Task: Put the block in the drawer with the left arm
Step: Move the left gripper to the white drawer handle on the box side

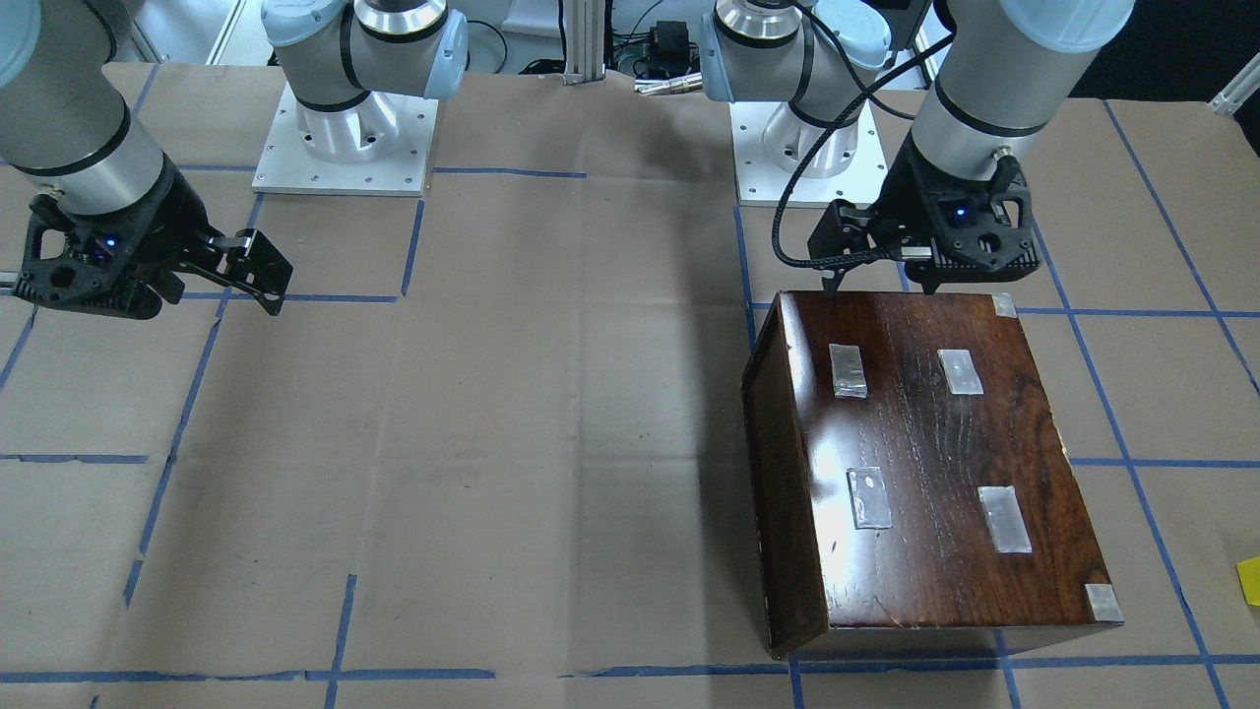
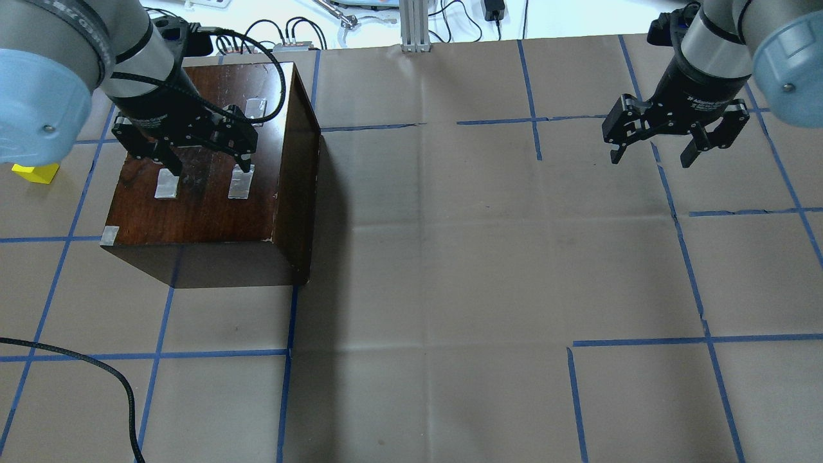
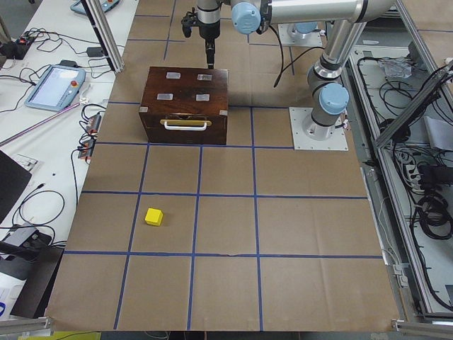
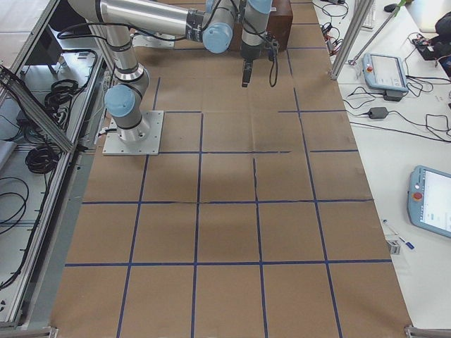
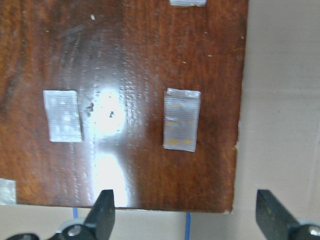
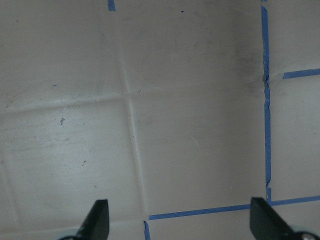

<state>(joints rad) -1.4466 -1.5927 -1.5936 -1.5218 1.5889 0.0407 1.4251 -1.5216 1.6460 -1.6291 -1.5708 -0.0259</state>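
Note:
The yellow block (image 2: 35, 172) lies on the paper-covered table, out past the robot's-left side of the dark wooden box (image 2: 212, 193); it also shows in the front view (image 1: 1250, 579) and the exterior left view (image 3: 153, 217). The drawer (image 3: 185, 126) is shut, and its dark front with a pale handle shows only in the exterior left view. My left gripper (image 2: 207, 164) hovers open and empty over the box's top, near its edge on the robot's side (image 5: 187, 220). My right gripper (image 2: 651, 157) is open and empty above bare paper, far from both.
Silvery tape patches (image 5: 181, 120) dot the box lid (image 1: 935, 463). Blue tape lines (image 2: 681, 257) grid the brown paper. A black cable (image 2: 96, 366) lies at the near left. The arm base plates (image 1: 345, 148) stand at the robot's edge. Tablets and cables sit on the side benches (image 3: 53, 81).

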